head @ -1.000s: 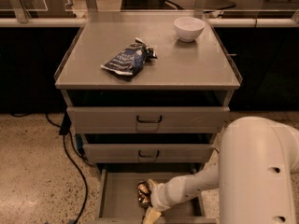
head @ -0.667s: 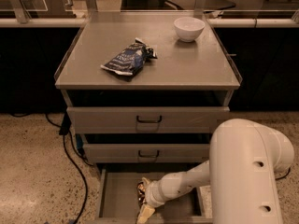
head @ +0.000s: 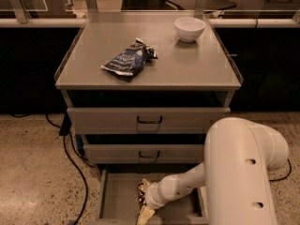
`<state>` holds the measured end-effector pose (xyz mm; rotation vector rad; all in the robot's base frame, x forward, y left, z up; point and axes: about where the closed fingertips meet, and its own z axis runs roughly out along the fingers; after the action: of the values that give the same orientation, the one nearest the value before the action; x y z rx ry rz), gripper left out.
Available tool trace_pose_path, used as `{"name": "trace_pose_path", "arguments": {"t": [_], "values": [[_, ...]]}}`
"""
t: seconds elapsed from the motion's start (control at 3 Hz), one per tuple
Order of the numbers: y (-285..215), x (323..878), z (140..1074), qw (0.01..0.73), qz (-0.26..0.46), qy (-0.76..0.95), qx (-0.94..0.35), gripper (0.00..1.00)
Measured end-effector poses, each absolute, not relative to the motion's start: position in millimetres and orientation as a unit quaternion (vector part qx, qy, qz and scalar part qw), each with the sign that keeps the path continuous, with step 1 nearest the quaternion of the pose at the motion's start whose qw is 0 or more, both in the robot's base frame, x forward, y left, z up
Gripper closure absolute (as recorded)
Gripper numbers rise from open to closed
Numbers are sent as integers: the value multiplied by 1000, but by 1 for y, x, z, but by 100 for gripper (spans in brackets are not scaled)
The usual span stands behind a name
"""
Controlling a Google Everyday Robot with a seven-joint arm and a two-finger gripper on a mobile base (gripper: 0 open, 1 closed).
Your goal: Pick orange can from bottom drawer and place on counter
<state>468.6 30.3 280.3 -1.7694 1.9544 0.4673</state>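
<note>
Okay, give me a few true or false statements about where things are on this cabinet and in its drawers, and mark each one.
1. The white bowl stands on the counter, near its far right corner. True.
2. The dark blue snack bag lies in the bottom drawer. False: it lies on the counter, left of the bowl.
3. The gripper is down inside the open bottom drawer, right at the orange can. True.
4. All three drawers are pulled out. False: only the bottom drawer is open; the two upper drawers are shut.
5. The orange can is already on the counter. False: it is in the bottom drawer.
</note>
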Motion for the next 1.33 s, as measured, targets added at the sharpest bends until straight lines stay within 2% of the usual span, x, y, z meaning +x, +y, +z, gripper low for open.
{"name": "trace_pose_path", "arguments": {"t": [0.33, 0.67, 1.0, 1.33], "values": [[29, 474, 274, 227, 152, 724, -633, 0], [-33, 437, 239, 150, 84, 790, -589, 0], [-32, 430, 224, 132, 33, 812, -568, 0], [-1, 453, 228, 161, 9, 810, -564, 0]]}}
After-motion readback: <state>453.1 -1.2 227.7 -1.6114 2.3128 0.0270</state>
